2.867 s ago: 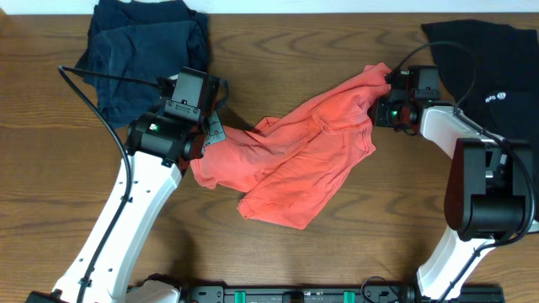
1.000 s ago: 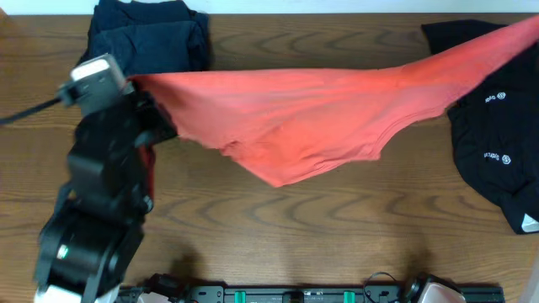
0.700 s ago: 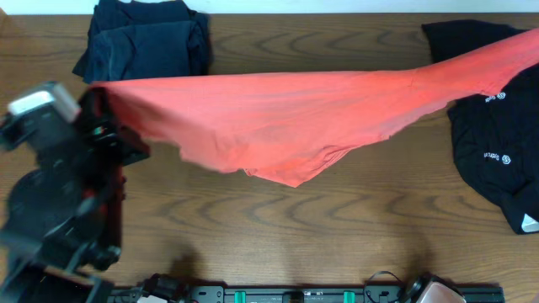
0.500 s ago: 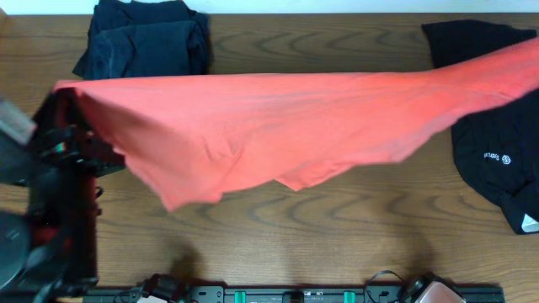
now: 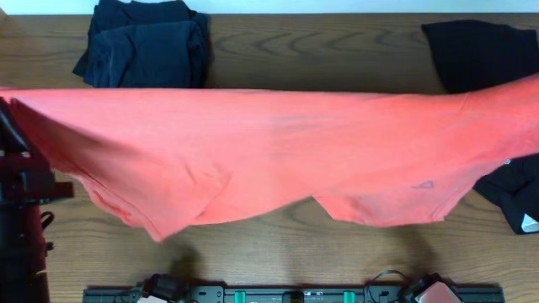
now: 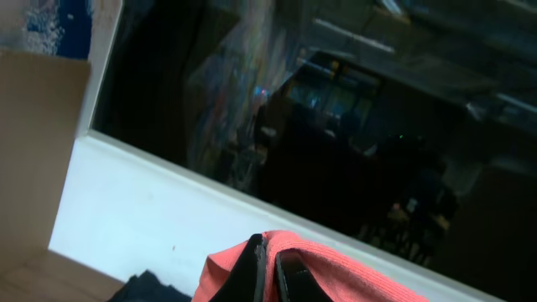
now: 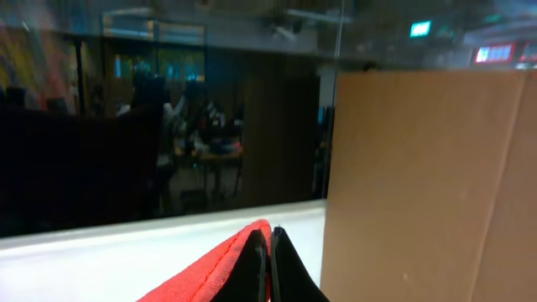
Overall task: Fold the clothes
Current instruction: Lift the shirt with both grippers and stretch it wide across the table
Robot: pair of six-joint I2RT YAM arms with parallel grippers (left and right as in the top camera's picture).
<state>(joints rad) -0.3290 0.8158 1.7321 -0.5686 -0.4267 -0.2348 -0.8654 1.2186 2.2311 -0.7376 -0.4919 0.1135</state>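
Stretching across the bench (image 5: 337, 50) from left edge to right edge, the coral-red T-shirt (image 5: 269, 151) is held up and spread wide, its lower hem ragged-looking and a small dark mark near its right side. Overhead shows neither grip, only part of the left arm (image 5: 21, 210) at the left edge. The 2 wrist views do: the left gripper (image 6: 268, 256) is pinched tight on a coral hem, and the right gripper (image 7: 268, 239) clamps a coral edge likewise. At the far left corner lie the navy-blue pieces (image 5: 143, 46); at the far right corner lies the black garment (image 5: 484, 50), partly hidden by the shirt.
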